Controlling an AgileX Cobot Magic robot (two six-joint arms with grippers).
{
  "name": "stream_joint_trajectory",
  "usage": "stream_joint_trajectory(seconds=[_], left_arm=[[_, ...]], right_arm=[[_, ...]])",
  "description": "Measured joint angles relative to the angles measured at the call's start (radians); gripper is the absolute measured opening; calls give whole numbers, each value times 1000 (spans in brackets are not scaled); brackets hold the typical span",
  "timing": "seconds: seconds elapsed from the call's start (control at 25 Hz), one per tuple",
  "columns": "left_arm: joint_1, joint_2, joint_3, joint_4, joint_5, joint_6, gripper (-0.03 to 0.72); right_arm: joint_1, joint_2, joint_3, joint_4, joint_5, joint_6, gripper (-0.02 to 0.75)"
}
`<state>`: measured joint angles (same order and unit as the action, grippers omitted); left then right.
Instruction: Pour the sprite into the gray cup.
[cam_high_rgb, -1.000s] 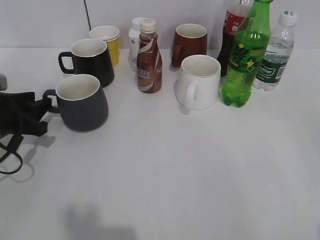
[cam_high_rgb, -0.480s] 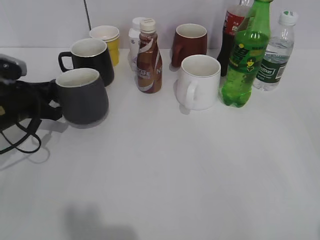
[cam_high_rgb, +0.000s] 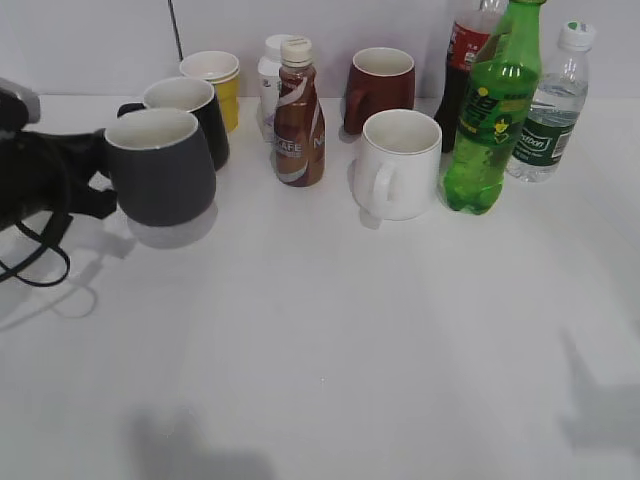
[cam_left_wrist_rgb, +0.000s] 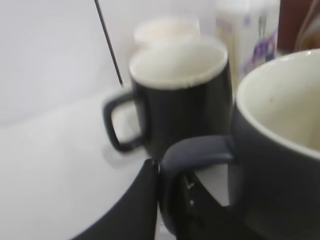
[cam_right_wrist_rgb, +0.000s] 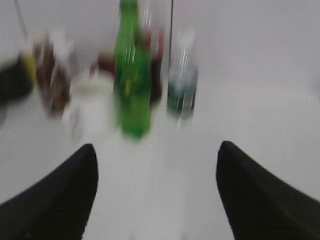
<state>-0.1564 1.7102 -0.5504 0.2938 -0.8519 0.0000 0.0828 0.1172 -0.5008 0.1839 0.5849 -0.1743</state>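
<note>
Since the earlier frames the gray cup (cam_high_rgb: 160, 166) has left the table (cam_high_rgb: 400, 340) and risen: in the exterior view it now hangs upright above its own shadow, carried at the handle by the left gripper (cam_high_rgb: 95, 170), and it partly covers the black mug (cam_high_rgb: 190, 112) behind it. The sprite (cam_high_rgb: 492, 110) stands untouched at the back right, between the dark cola bottle (cam_high_rgb: 462, 70) and the clear water bottle (cam_high_rgb: 548, 105), with the white mug (cam_high_rgb: 396, 164) just beside it. A brown coffee bottle (cam_high_rgb: 298, 115) stands near the middle.

In the left wrist view, the left gripper (cam_left_wrist_rgb: 172, 200) pinches the gray cup's (cam_left_wrist_rgb: 280, 150) loop handle (one finger passes through the loop), the cup's white inside showing at right. The black mug (cam_left_wrist_rgb: 175, 100) sits just behind.

The right wrist view is blurred by motion. The right gripper (cam_right_wrist_rgb: 157, 197) is spread wide and holds nothing, and the sprite (cam_right_wrist_rgb: 132, 75) stands well ahead of it, upright.
</note>
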Motion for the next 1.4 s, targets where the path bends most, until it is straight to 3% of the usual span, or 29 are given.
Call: stream_joint_trajectory(seconds=[0.24, 0.52, 0.84, 0.96, 1.12, 1.4], left_arm=[[0, -78, 0, 15, 35, 0, 53], [0, -145, 0, 67, 119, 0, 53], [0, -157, 0, 66, 125, 0, 53], [0, -166, 0, 66, 127, 0, 53], [0, -176, 0, 66, 126, 0, 53], [0, -177, 0, 66, 126, 0, 53]], right_arm=[[0, 327, 31, 2, -549, -32, 526], [40, 755, 30, 9, -949, 14, 524], [278, 1193, 32, -14, -1162, 47, 523], [289, 1323, 31, -7, -1276, 47, 552], [290, 1423, -10, 8, -1318, 58, 655], [290, 1561, -194, 64, -1309, 71, 670]])
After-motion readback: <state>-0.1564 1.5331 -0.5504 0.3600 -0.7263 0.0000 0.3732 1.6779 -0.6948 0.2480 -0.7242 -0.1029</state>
